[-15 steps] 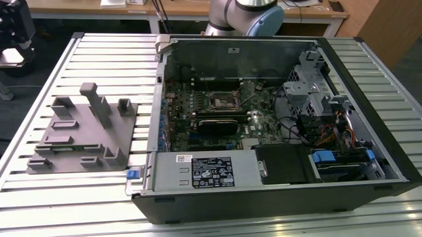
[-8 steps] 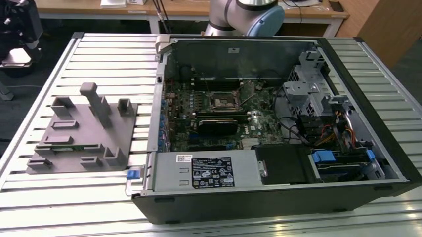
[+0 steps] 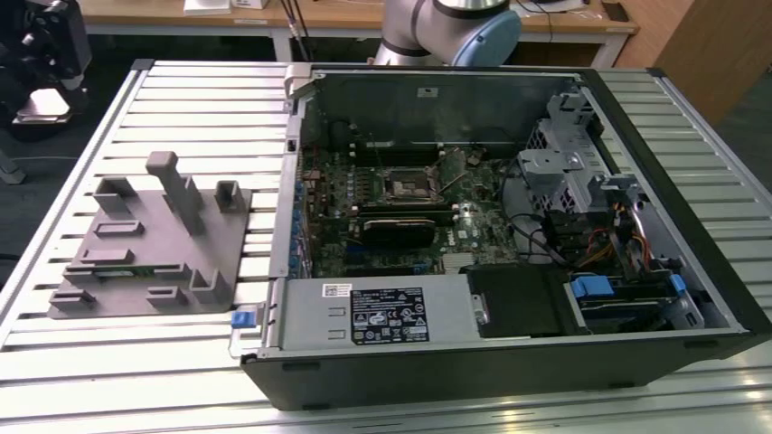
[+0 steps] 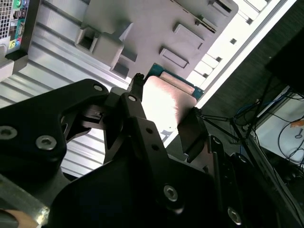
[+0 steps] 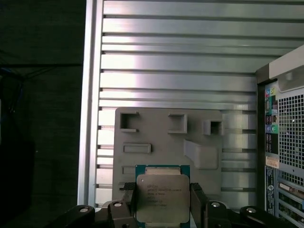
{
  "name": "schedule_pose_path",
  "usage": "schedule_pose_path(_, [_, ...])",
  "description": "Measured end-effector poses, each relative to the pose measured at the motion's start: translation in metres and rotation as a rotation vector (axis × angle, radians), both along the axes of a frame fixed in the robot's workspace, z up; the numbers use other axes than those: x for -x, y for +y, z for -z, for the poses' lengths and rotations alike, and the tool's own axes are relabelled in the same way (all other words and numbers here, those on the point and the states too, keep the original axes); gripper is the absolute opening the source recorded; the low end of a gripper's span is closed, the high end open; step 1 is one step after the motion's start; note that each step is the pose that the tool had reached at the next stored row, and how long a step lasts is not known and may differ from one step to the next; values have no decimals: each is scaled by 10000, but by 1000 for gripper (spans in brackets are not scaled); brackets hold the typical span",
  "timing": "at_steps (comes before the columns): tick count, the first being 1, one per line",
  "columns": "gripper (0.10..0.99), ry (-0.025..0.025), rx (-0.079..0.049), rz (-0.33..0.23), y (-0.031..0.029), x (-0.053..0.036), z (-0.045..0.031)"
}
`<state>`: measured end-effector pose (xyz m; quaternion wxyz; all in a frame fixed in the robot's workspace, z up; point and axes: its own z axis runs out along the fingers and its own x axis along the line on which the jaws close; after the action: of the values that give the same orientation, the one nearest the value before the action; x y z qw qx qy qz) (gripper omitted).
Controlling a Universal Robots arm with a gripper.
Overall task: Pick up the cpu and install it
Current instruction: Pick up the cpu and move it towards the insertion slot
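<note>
Table (image 3: 181,99): slatted metal top, carrying the case and the tray.
Case (image 3: 507,371): open and lying flat at the exterior view's right, with the board facing up and the socket (image 3: 408,185) near the board's middle.
Arm (image 3: 453,27): grey, rising behind the case.
Tray (image 3: 133,253): grey moulded piece with pockets and posts, on the table at the exterior view's left, just beside the case.
Gripper (image 5: 162,206): in both wrist views its black fingers pinch two opposite edges of the cpu.
Cpu (image 5: 161,197): silvery top showing over a green edge. It is held over the tray's edge, seemingly hanging clear of it, and well apart from the socket.
</note>
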<state>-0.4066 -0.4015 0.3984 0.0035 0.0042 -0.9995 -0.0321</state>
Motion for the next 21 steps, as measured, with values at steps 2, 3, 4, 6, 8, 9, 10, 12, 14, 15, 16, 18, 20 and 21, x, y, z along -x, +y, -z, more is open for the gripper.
schedule_pose_path(2, [541, -1, 0, 0, 0, -24, 0])
schedule_pose_path(3, [541, -1, 0, 0, 0, -36, 0])
schedule_pose_path(4, [541, 0, 1, 0, 0, -47, 0])
schedule_pose_path(6, [541, 0, 1, 0, 0, -68, 0])
schedule_pose_path(8, [541, 1, 1, 0, 0, -90, 0])
schedule_pose_path(9, [541, 0, 0, 0, 0, -101, 0])
schedule_pose_path(10, [541, 0, 0, 0, 0, -113, 0])
schedule_pose_path(12, [541, 0, 0, 0, 0, -139, 0])
schedule_pose_path(14, [541, 0, 1, 0, 0, -164, 0])
schedule_pose_path(15, [541, 0, 0, 0, 0, -179, 0])
schedule_pose_path(16, [541, 0, 0, 0, 0, -193, 0])
schedule_pose_path(18, [541, 0, 0, 0, 0, -221, 0])
schedule_pose_path(20, [541, 1, 1, 0, 0, -250, 0])
schedule_pose_path(21, [541, 0, 1, 0, 0, -265, 0])
